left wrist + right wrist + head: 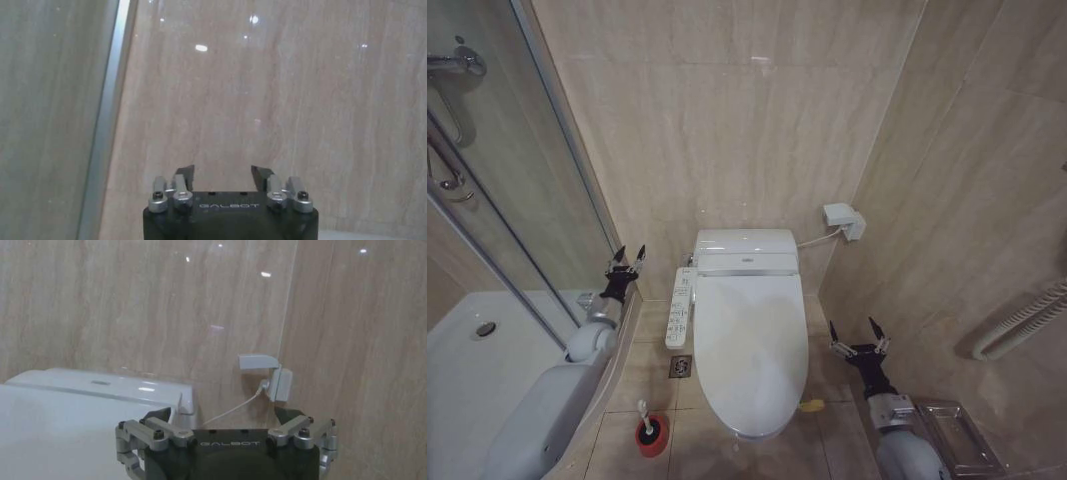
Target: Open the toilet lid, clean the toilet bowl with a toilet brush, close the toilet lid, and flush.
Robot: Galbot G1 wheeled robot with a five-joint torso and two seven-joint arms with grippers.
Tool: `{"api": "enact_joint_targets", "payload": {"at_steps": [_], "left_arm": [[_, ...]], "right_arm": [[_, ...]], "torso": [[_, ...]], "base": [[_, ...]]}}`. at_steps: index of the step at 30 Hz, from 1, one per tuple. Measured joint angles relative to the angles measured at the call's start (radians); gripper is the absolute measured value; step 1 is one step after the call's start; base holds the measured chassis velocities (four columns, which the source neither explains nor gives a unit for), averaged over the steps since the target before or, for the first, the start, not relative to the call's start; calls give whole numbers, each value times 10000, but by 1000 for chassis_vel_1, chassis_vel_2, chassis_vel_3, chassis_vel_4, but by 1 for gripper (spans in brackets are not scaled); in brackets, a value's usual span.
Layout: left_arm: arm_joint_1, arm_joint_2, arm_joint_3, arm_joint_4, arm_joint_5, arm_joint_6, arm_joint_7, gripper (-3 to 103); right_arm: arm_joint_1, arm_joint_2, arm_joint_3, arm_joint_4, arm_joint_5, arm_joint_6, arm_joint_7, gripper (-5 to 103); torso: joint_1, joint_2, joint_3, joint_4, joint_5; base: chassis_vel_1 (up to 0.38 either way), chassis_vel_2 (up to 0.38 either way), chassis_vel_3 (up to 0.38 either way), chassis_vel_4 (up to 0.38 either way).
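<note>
Head view: glossy white toilet lid (752, 345) down

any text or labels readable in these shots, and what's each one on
"GALBOT" – on the black body of the left end effector, in its wrist view.
"GALBOT" – on the black body of the right end effector, in its wrist view.
Markings on the button panel beside the toilet lid: too small to read.
Small mark on the bidet unit: too small to read.

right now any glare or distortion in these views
Head view: wide-angle bending of the walls, soft sheen on the closed toilet lid. Left wrist view: small bright light spots on the glossy wall tile above the left gripper. Right wrist view: similar spots, plus a highlight on the bidet unit.
</note>
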Motion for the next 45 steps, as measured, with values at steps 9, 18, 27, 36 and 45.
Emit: {"api": "enact_joint_targets", "payload": {"at_steps": [9,18,27,36,45], "left_arm": [[-838,-457,570,768,-101,-13,46,49],[-1206,-710,739,1333,-353,194,24,70],[-1642,-843,899,2074,-504,183,185,61],[-2512,-1447,1212,3072,-602,294,356,35],[-3077,-1638,1197,3422,-696,1317,-455,8]], "right_arm": [[0,0,0,0,0,0,0,100],[0,0,0,0,0,0,0,100],[0,0,0,0,0,1,0,100],[0,0,0,0,0,0,0,100],[0,0,0,0,0,0,0,100]], "torso": [[0,0,-1,-1,1],[0,0,-1,1,0],[0,0,0,1,0],[0,-1,0,-1,0],[-1,-1,0,1,1]], "base": [[0,0,0,0],[0,0,0,0],[0,0,0,0],[0,0,0,0],[0,0,0,0]]}}
